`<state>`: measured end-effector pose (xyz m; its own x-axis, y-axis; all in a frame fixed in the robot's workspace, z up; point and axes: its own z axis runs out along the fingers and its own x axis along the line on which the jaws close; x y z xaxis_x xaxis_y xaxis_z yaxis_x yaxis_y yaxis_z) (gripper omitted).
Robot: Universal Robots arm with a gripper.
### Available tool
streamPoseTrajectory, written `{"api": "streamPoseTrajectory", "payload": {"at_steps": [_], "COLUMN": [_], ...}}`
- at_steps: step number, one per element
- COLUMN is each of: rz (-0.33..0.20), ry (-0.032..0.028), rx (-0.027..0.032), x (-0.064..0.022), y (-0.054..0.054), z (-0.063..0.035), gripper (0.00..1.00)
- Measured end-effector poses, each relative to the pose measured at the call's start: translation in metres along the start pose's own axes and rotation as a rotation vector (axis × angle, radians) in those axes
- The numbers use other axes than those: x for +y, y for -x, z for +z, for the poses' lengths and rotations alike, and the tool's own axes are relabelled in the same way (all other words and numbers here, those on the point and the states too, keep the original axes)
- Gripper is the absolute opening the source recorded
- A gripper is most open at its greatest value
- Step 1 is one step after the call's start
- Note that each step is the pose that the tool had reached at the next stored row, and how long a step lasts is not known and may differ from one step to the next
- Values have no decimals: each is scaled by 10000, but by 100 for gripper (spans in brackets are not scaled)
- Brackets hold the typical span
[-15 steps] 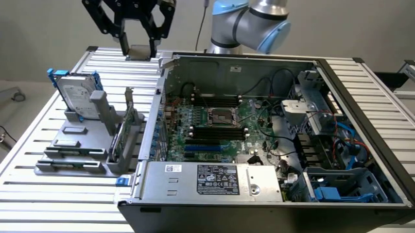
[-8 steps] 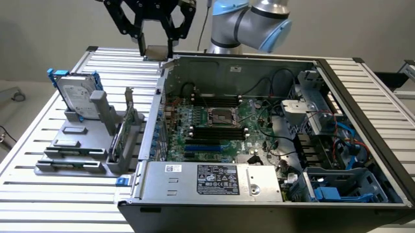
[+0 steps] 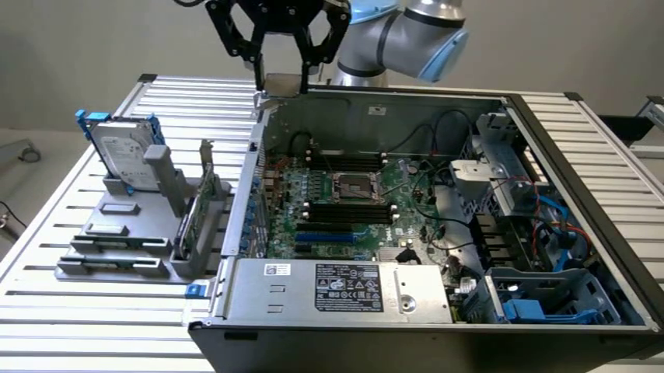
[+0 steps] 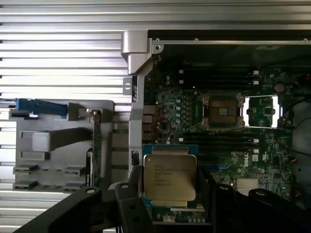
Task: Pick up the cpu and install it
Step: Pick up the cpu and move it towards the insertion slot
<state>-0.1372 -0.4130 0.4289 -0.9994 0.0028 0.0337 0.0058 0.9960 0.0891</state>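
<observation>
The cpu [image 4: 170, 177], a flat square chip with a dull silver top and printed text, sits between the black fingers [image 4: 135, 187] of my gripper [image 4: 170, 189], which is shut on it. In the exterior view the gripper [image 3: 282, 87] hangs high above the far left corner of the open computer case [image 3: 260, 132], with the cpu [image 3: 282, 81] a pale square between its fingertips. The motherboard socket [image 3: 353, 186] lies open in the middle of the green board, well below the chip. The wrist view shows that socket [image 4: 222, 111] off to one side of the held chip.
On the slatted metal table [image 3: 93, 311], a grey fixture [image 3: 114, 241] at the exterior view's left holds a hard drive with a blue bracket [image 3: 124, 155] and an upright card [image 3: 202, 206]. Inside the case are a power supply [image 3: 347, 287], cables and drive bays [image 3: 539, 225].
</observation>
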Motion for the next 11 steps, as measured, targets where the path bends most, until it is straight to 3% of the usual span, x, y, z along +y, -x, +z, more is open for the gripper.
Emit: {"api": "streamPoseTrajectory", "payload": {"at_steps": [7,11], "rz": [0,0], "ry": [0,0], "rx": [-1,0], "x": [11,74], "y": [316,500], "z": [-5,50], "gripper": [55,55]}}
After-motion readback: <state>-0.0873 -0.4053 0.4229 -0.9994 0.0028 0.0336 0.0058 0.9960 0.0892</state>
